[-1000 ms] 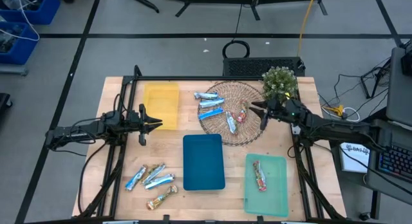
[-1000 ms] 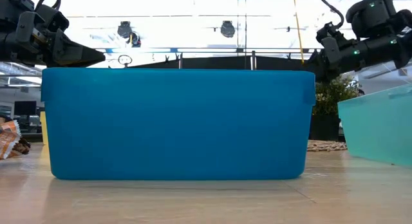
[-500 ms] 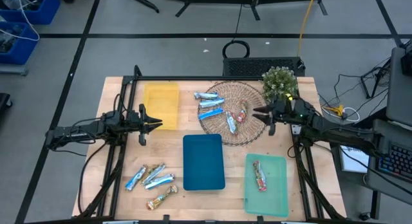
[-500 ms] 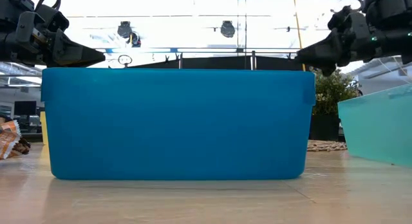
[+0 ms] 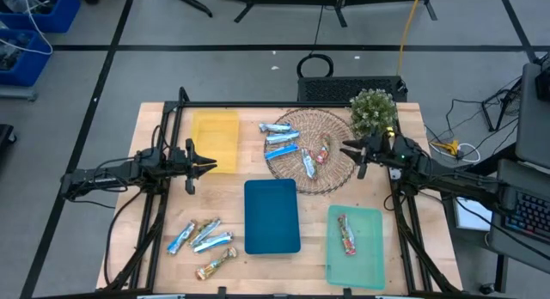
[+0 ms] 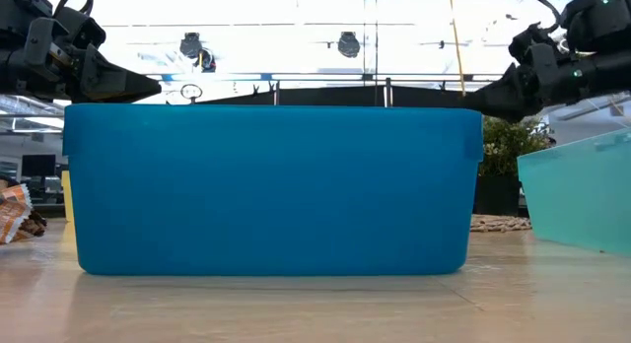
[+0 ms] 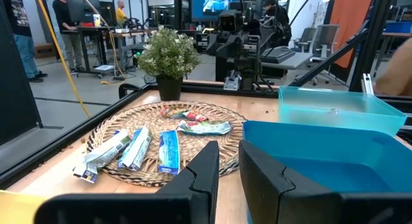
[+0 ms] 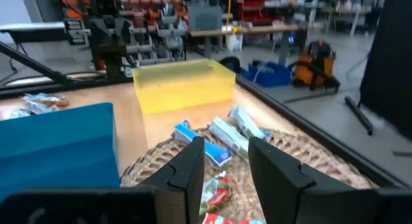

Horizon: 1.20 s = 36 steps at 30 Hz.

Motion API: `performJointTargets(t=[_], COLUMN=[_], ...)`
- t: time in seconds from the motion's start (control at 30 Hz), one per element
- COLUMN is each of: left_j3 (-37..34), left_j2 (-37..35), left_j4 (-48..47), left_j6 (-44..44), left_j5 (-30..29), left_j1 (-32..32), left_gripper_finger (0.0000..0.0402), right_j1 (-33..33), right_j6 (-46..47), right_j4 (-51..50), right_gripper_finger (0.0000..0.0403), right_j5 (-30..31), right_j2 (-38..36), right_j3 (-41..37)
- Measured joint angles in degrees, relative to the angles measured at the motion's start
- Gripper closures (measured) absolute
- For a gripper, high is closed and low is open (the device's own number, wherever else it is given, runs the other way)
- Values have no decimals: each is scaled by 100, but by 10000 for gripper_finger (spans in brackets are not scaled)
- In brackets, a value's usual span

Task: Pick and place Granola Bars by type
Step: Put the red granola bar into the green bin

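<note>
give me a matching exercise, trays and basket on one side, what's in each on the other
Things:
1. yellow tray
2. green tray
3. wicker basket
4. blue tray

Contents:
a. one red bar
b. blue and red bars together
c. nothing; at the table's centre
d. nothing; at the far left of the table

Pairs: 1-d, 2-a, 3-b, 4-c

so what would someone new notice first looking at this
Probably the round woven mat at the table's far middle, strewn with blue and red granola bars. Next, three coloured trays: yellow far left, deep blue in the centre, pale green near right holding one red bar.
</note>
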Motion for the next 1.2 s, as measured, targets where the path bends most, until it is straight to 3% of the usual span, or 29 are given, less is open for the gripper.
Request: performJointTargets(t=[0.17, 0.73, 0.9, 1.2], left_j3=[0, 0, 0, 0], left_j2=[-2, -1, -1, -1], left_j4=[0, 0, 0, 0], left_j6=[1, 2, 1, 2], left_j5=[0, 0, 0, 0], left_j1=[-1, -2, -1, 0], left_gripper_finger=[334, 334, 334, 334], right_j1=[5, 459, 709, 1104], right_j6=[-91, -2, -173, -322], right_j4=[1216, 632, 484, -481], right_gripper_finger=[295, 331, 337, 320], right_j5=[-61, 63, 92, 1193], right_j2=[-308, -256, 356, 2364], right_j3=[-537, -410, 218, 1630])
